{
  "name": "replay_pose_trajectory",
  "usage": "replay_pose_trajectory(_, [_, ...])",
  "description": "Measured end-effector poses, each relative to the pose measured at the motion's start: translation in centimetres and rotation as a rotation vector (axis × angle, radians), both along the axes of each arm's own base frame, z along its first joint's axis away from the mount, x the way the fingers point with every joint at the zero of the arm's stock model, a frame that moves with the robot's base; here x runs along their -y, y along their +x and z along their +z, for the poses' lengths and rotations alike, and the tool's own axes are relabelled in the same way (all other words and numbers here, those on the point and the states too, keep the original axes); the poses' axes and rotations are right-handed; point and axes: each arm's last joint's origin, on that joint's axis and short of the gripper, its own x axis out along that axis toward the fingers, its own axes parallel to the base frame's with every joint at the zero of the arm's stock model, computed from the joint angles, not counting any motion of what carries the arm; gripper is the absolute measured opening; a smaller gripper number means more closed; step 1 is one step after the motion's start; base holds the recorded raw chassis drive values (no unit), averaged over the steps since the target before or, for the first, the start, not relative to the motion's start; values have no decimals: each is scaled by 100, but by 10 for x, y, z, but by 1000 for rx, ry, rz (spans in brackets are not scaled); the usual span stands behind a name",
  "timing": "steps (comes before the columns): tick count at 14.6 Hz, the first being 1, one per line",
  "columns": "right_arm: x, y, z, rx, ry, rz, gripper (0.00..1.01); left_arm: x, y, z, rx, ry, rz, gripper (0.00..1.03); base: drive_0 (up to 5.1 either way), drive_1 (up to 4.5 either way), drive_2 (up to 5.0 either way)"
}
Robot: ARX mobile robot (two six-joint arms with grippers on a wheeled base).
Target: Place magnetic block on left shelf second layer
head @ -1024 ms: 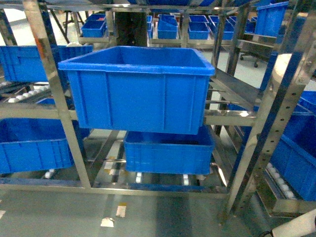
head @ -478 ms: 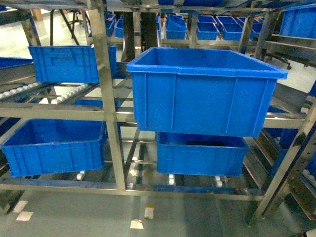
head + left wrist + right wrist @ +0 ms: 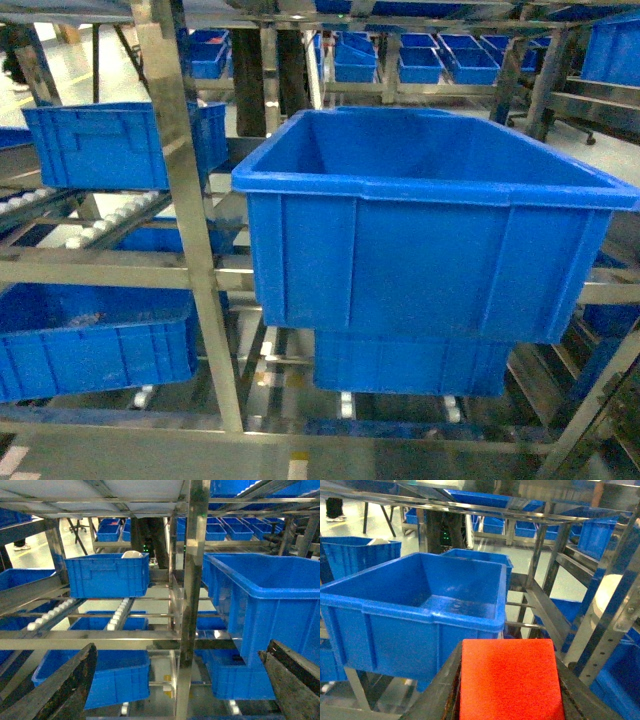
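Note:
The magnetic block (image 3: 508, 679) is a bright red cube filling the bottom of the right wrist view, and my right gripper (image 3: 508, 652) is shut on it, one dark finger on each side. It hangs just in front of a big empty blue bin (image 3: 415, 610). The left shelf second layer (image 3: 95, 228) shows its white-roller rails (image 3: 118, 616), with a blue bin (image 3: 115, 145) resting at its back. My left gripper (image 3: 175, 682) is open and holds nothing, facing a steel upright (image 3: 190, 605). Neither gripper appears in the head view.
A large blue bin (image 3: 430, 240) sits on the middle rack section, with another bin (image 3: 410, 362) below it. A low blue bin (image 3: 95, 345) sits under the left shelf. A hole-punched upright (image 3: 190, 220) separates the sections. More bins stand on racks behind.
The head view has swung left and moved closer to the rack. The large middle bin now fills more of the frame, and the left section's rollers and bins have shifted right.

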Motion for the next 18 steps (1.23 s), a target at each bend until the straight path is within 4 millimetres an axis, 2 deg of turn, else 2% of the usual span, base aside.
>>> replay_pose_trajectory(7, [0, 0, 0, 0, 0, 0, 33, 0, 0, 0, -1, 0, 0, 98, 2, 435, -431])
replay_pose_trajectory(13, [0, 0, 0, 1, 0, -3, 33, 0, 0, 0, 0, 0, 0, 98, 0, 0, 0])
replay_pose_trajectory(15, [-9, 4, -3, -34, 16, 18, 33, 0, 0, 0, 0, 0, -1, 98, 0, 0, 0])
replay_pose_trajectory(18, [-32, 25, -8, -108, 54, 115, 33, 0, 0, 0, 0, 0, -1, 98, 0, 0, 0])
